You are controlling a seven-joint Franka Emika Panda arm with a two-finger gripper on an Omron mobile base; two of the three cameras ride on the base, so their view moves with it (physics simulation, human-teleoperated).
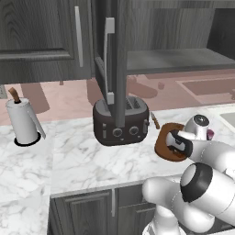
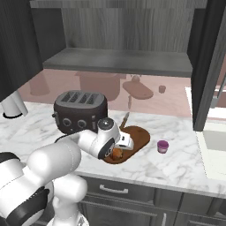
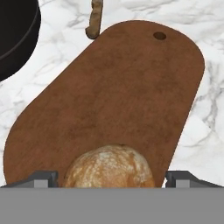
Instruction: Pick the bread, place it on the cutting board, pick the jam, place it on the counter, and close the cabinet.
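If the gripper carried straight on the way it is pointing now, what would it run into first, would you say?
Probably the bread, which sits between the fingertips of the gripper, with the cutting board right under it. How near the tips are is unclear.

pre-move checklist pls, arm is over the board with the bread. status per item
1. Bread over the cutting board: ok, it sits above the board's near end.
2. Bread resting on the board: cannot tell, contact is hidden.
3. Gripper released: cannot tell; fingers flank the roll, gaps unclear.
4. Jam located: ok, it already stands on the counter, right of the board.
5. Cabinet closed: not ok, doors stand open.
6. Toaster clear of the board: ok, apart to its left.
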